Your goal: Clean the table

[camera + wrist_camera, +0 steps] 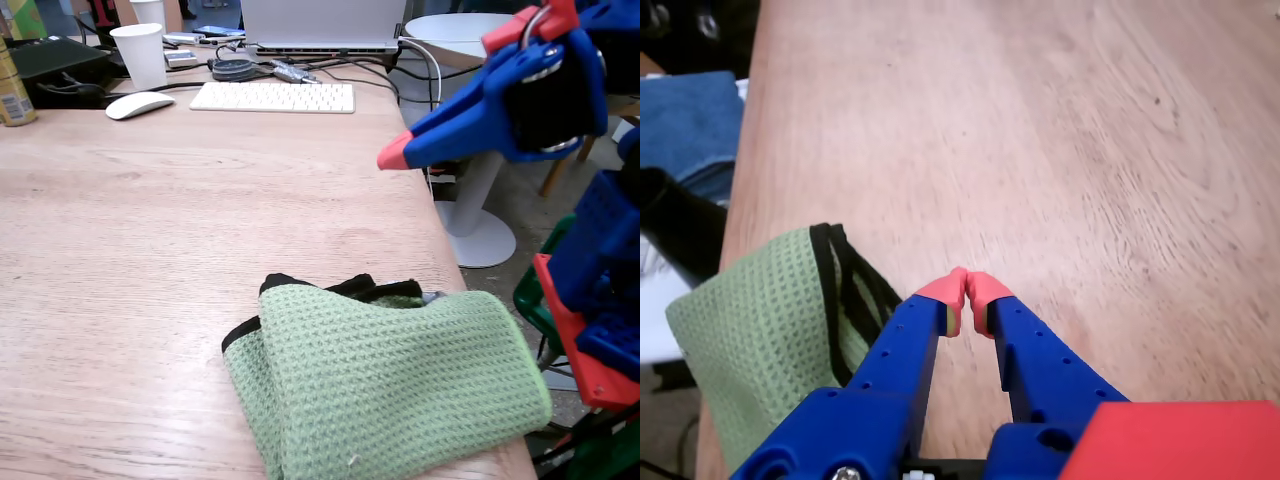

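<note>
Hovering above the pale wood-grain table [150, 250], the blue gripper [966, 300] has its 2 red-tipped jaws pressed together on nothing, well clear of the surface in the fixed view. The green waffle-weave cloth [390, 390], edged in black, lies crumpled at the near corner of the table in the fixed view, with part of it hanging over the edge; in the wrist view it sits just left of the gripper. The step in hand looks like reaching for the cloth so the tabletop can be wiped. To do this well, the arm should part its jaws first, swing toward the cloth, and come down over a raised fold near the black hem, where there is bulk to pinch, not on the flat weave. A grip taken too close to the overhanging part could drag the cloth off the table. At the far end, the white keyboard [272, 96], mouse [139, 104] and paper cup [140, 54] should stay outside any wiping stroke.
</note>
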`<action>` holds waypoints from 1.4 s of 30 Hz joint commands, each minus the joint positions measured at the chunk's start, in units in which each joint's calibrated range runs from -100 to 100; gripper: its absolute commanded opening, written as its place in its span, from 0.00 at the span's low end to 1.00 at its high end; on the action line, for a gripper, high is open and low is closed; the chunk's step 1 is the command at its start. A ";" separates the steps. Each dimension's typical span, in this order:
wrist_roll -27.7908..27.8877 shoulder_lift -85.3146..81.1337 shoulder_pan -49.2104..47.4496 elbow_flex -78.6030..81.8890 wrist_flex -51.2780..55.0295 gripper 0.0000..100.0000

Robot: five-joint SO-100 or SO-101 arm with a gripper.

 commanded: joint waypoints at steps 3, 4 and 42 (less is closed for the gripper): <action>-7.86 -2.35 -0.03 10.70 -0.85 0.00; -8.21 -2.35 -0.37 12.96 -0.85 0.00; -8.64 -2.35 -0.20 16.36 -0.85 0.00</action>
